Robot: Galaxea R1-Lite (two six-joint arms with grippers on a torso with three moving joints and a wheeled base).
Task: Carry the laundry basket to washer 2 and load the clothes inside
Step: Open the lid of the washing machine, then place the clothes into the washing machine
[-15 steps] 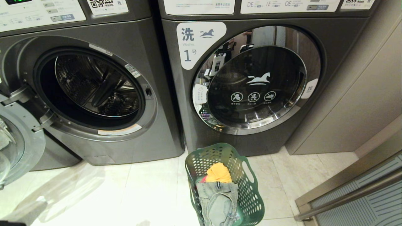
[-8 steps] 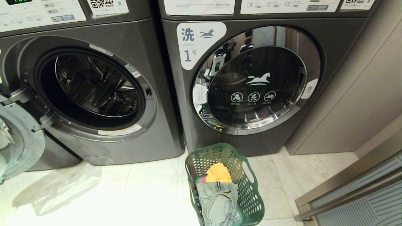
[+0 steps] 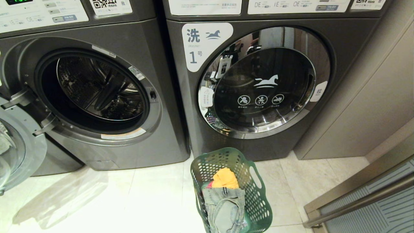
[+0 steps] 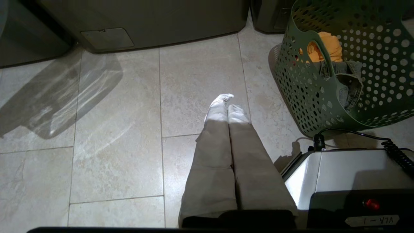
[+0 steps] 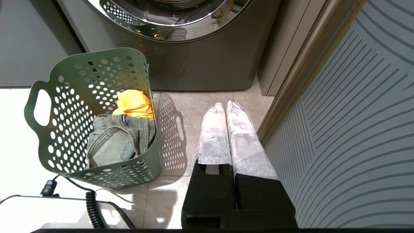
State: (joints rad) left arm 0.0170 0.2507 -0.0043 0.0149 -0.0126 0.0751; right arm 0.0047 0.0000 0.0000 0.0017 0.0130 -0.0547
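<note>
Left wrist view: laundry basket (image 4: 352,97) on floor beside closed left claw (image 4: 226,100).

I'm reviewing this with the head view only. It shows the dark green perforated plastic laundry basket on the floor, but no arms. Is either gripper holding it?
Observer: No. The left gripper is empty, with its fingers shut. It is over bare floor tiles beside the dark green perforated plastic laundry basket, apart from it.
Operator: And the right one?
Observer: The right gripper is shut and empty too. It is over the floor between the basket and the grey line-patterned panel.
Operator: Is anything near the basket that I miss?
Observer: The robot's white base, with a black coiled cable, sits close to the basket's near side.
</note>
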